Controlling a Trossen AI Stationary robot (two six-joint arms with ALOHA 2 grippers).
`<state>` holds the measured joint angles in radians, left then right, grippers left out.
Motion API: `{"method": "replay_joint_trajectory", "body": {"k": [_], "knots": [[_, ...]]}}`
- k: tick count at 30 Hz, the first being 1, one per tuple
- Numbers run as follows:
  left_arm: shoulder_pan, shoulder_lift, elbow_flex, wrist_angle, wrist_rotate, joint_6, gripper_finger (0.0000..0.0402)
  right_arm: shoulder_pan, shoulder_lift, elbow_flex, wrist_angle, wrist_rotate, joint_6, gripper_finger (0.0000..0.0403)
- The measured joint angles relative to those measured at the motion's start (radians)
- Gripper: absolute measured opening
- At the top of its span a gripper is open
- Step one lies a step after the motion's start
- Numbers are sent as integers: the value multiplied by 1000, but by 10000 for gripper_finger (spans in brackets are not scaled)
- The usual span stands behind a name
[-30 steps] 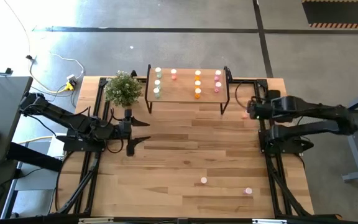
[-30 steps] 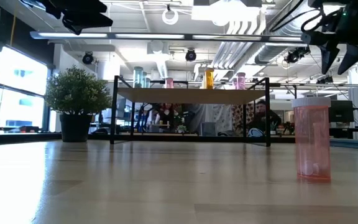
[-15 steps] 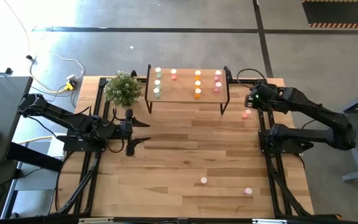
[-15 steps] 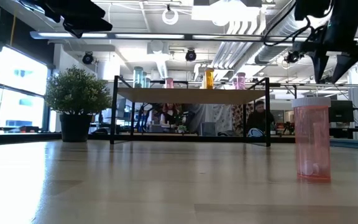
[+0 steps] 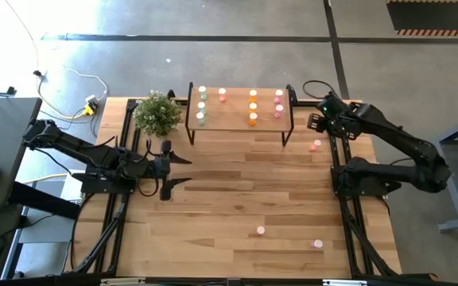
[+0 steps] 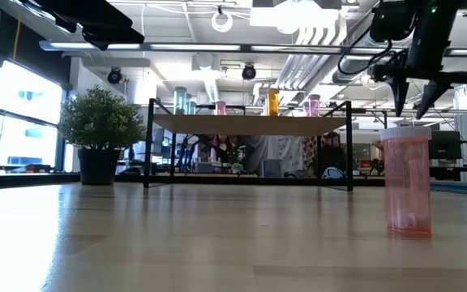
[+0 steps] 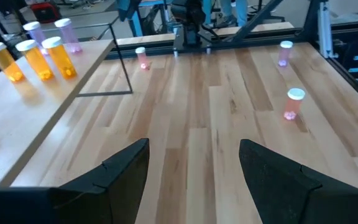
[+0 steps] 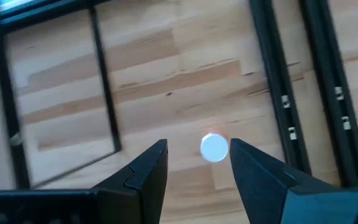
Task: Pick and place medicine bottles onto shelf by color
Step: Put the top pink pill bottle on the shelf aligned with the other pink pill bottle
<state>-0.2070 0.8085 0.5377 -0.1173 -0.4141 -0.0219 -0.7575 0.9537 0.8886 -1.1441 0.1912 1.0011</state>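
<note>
High view first, moving from the left: we see the left gripper [image 5: 168, 168] waiting over the tabletop's [image 5: 237, 202] left side, below the potted plant [image 5: 157, 113], its fingers spread wide with nothing between them. Next comes the shelf [image 5: 239, 121] at the far edge, already carrying rows of medicine bottles [image 5: 253, 107] grouped by colour: pale green, pink, orange, magenta. Two loose pink bottles stand near the front edge, one [image 5: 261, 231] toward the middle and another [image 5: 318, 244] further right. On the right, the right gripper [image 5: 315, 123] hovers beside the shelf's right end, just above a pink bottle [image 5: 316, 144] standing on the tabletop. The right wrist view looks straight down on that bottle's white cap [image 8: 214, 148], which sits between the open, empty fingers [image 8: 146, 168]. We judge the step in hand to be the approach for picking this bottle. The next move calls for a straight descent that keeps the cap centred, then closing on the body without tipping it, before carrying it to the pink row.
</note>
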Motion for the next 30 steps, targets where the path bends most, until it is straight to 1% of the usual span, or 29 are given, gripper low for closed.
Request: {"method": "replay_joint_trajectory", "body": {"k": [2,8,11,14,16,19,22,27,30], "knots": [[0,0,0,0,20,0,241,-24,21,0,0,-1,-9,166],[-1,0,0,0,22,0,241,-56,81,0,1,-13,-15,166],[-1,0,0,0,22,0,241,-71,98,0,3,-52,-28,165],[-1,0,0,0,22,0,241,-88,107,0,4,-107,-105,165],[-1,0,0,0,22,0,241,-90,114,0,2,-116,-126,165],[-1,0,0,0,22,1,241,-90,129,0,1,-113,-116,167],[-1,0,0,0,22,17,241,-90,151,0,1,-112,-115,174],[-1,0,0,0,21,18,241,-89,187,0,-17,-114,-112,201],[-1,0,0,0,21,18,241,-90,193,0,-18,-114,-78,210]]}}
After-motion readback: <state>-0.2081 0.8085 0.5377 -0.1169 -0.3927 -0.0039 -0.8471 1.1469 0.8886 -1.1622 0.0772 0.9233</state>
